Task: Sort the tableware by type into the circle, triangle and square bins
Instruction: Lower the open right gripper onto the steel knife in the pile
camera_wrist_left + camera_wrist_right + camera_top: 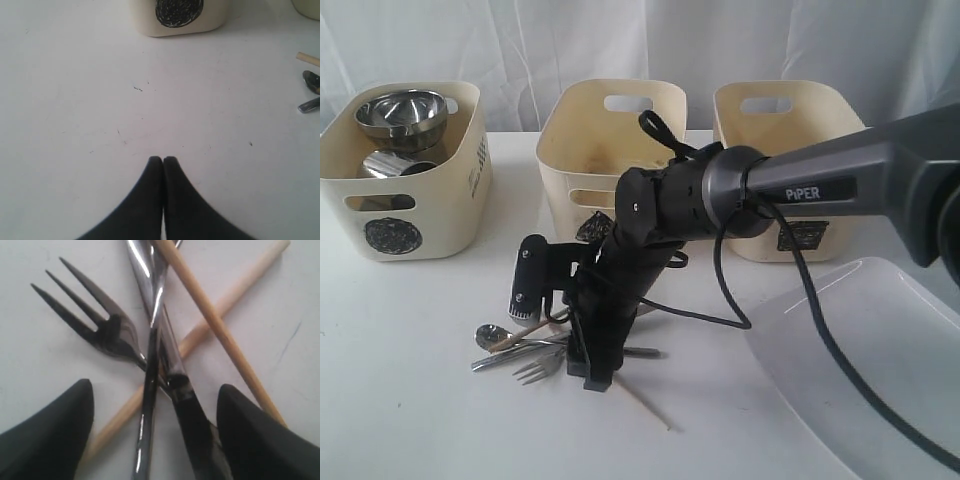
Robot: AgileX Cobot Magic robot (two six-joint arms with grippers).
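Right claw (155,395) stands spread astride the crossed fork (107,332), knife (192,425) and chopsticks (220,335) on the tabletop (410,330), before the middle bin (565,150), presumably so its jaws can close on one piece. Left claw (163,162), pressed together, hovers over bare tabletop.

left gripper (163,161) closed, right gripper (155,390) spread

Exterior camera: we look from slightly above across the table (410,410) toward three bins (610,130) along the upper frame. The right arm (840,180) passes close to the lens, upper right.

Left wrist camera: low, facing over bare tabletop to the circle-marked bin (175,17).

Right wrist camera: very near, straight down on fork (100,325) and chopsticks (220,325).

Shared: we find that cutlery heap (535,355) at the exterior's lower centre, the circle-marked bin at its left.
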